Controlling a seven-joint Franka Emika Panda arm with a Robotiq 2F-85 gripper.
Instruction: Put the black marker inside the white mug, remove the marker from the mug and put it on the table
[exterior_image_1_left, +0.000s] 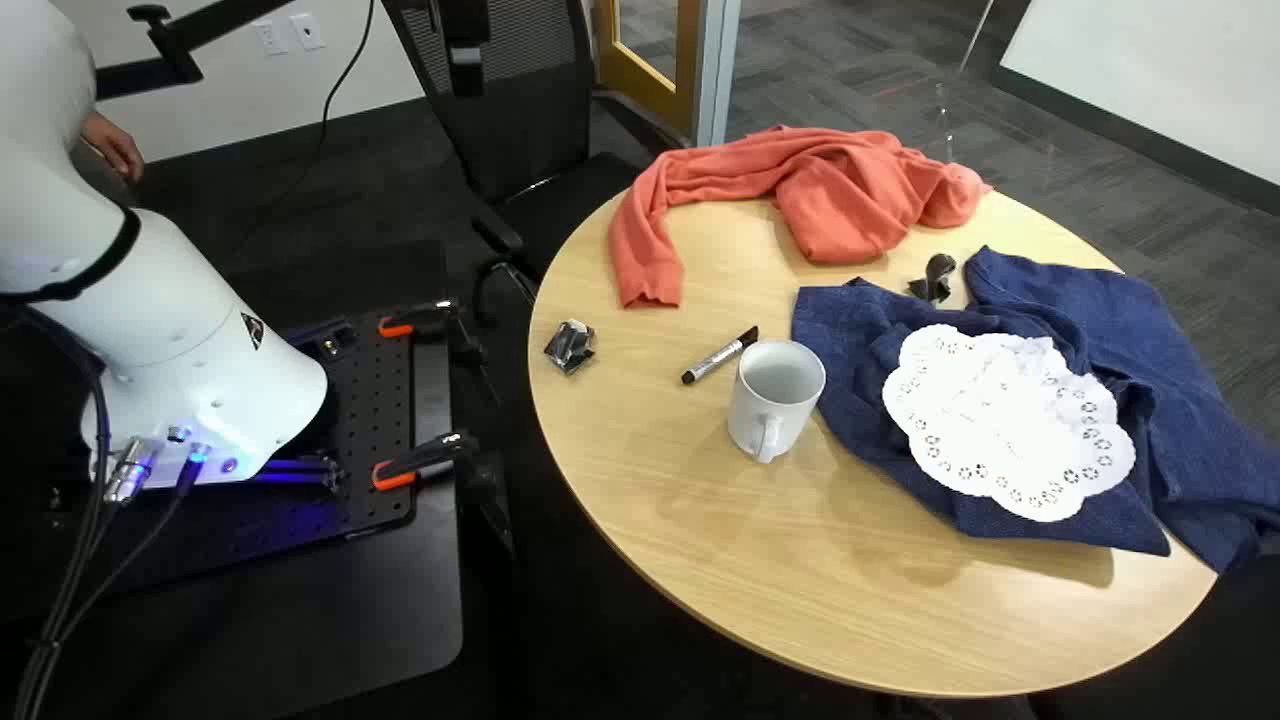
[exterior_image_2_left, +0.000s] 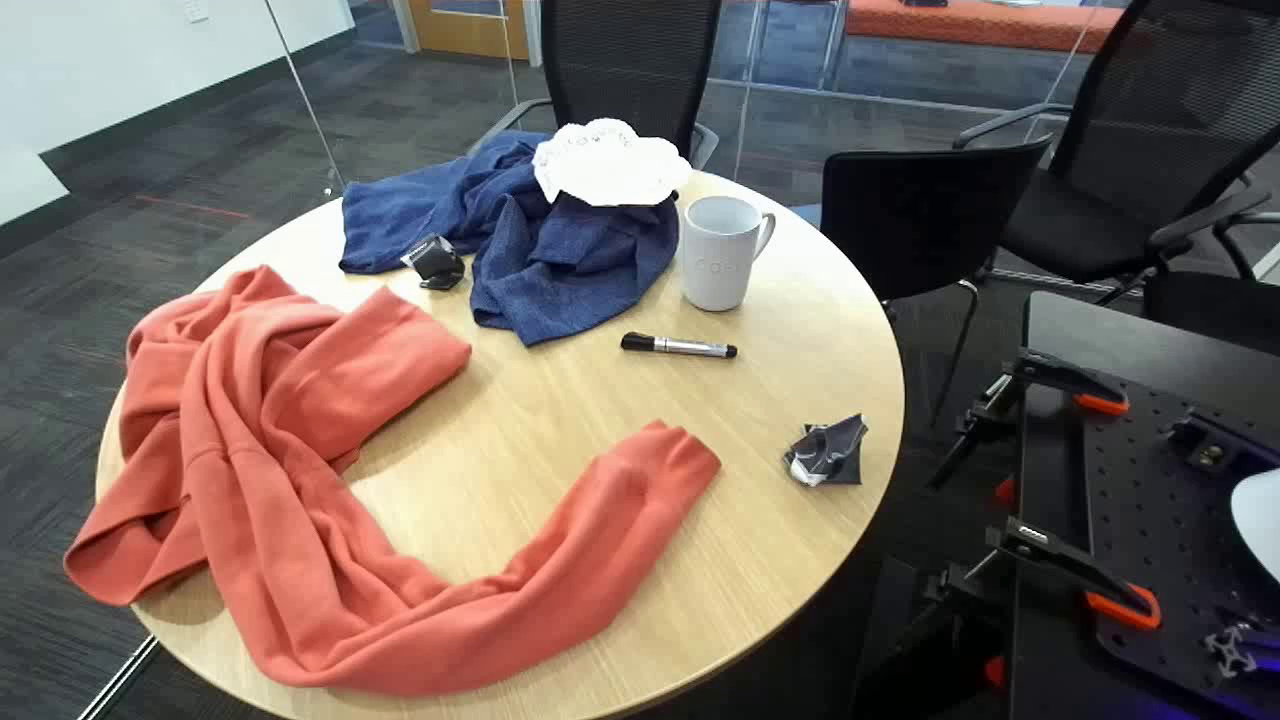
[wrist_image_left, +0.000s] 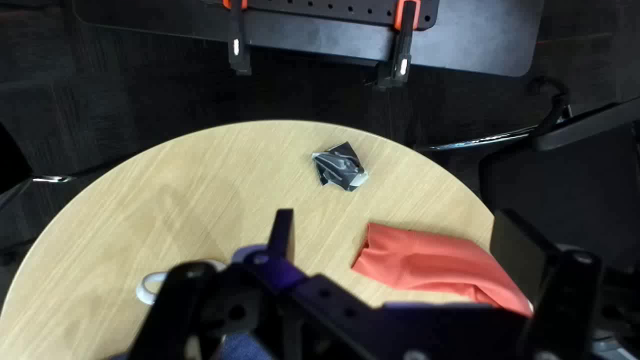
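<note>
The slim black-and-silver plastic marker (exterior_image_1_left: 719, 357) lies flat on the round light tan wooden worktop (exterior_image_1_left: 640, 440), at the middle of the frame in both exterior views — just beside the white cylindrical ceramic mug (exterior_image_1_left: 775, 400), not touching it. The black two-fingered end effector (wrist_image_left: 395, 225) is released: in the wrist view its fingers (wrist_image_left: 282, 232) stand well apart and clasp nothing. Neither exterior view shows it clearly.

The coming move turns on where the marker lies from those fingers. It is hidden in the wrist view, but part of the mug shows at lower left and a coral-red cloth sleeve (wrist_image_left: 425, 260) at right, so I judge the marker to be behind the end effector's body, toward the bottom of the frame and somewhat left of the gap. The crumpled glossy black wrapper (wrist_image_left: 342, 167) sits at upper middle, so the reach should go down-frame, away from it.

In an exterior view the marker's black cap (exterior_image_2_left: 637, 342) faces left and the long axis runs almost level, the tail facing right, toward the black rectangular bench (exterior_image_2_left: 1130, 345). Fingers closing left to right in the wrist view would probably meet it roughly crosswise — perhaps after a small turn.
</note>
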